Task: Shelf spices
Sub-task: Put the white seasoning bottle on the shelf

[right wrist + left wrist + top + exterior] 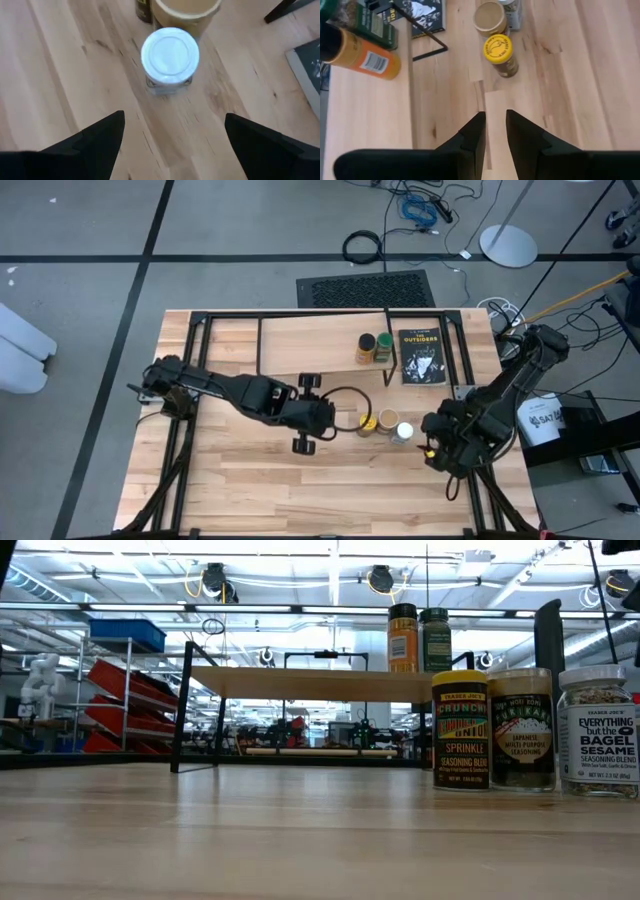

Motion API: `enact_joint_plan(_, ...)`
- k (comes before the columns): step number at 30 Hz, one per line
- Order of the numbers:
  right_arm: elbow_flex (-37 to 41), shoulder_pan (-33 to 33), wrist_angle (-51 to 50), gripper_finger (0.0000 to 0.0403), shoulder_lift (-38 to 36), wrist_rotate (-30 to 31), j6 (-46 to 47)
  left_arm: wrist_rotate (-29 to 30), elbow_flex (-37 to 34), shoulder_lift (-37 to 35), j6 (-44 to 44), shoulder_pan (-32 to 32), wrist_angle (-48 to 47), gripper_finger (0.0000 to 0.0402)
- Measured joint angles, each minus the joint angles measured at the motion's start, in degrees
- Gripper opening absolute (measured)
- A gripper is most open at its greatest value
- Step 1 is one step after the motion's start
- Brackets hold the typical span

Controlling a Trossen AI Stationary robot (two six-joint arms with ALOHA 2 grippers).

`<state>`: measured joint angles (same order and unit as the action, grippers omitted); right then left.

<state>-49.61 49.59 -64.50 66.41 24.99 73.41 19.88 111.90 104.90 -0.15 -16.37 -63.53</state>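
- my right gripper is spread wide, holding nothing; the white-lid jar stands just ahead of its fingers.
- i judge it rigid, light, slick glass: grip the body under the lid.
- my left gripper is nearly closed, empty.

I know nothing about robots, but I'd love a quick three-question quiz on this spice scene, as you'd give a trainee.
1. True or false: the shelf holds two jars.
2. Which lid faces the right tool? A) yellow B) white C) green
3. How many jars stand on the table?

Key:
1. True. An orange jar and a green jar stand on it.
2. B. The white-lidded jar sits ahead of the right tool's wide-open fingers; the left tool, fingers slightly apart, points at the yellow-lidded jar.
3. Three: yellow-lidded, tan-lidded jar, white-lidded.
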Motion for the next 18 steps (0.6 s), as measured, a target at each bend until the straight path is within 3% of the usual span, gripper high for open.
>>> enact_joint_plan(10,0.5,-3.7,3.9,0.0377,0.1,3.1,-0.9,0.3,-3.8,0.0,-1.1,-0.7,0.8,0.0084)
enact_joint_plan(18,0.6,-9.3,6.8,0.0380,1.7,1.9,-8.0,0.3,-6.4,0.0,-1.1,-0.7,2.2,0.0084)
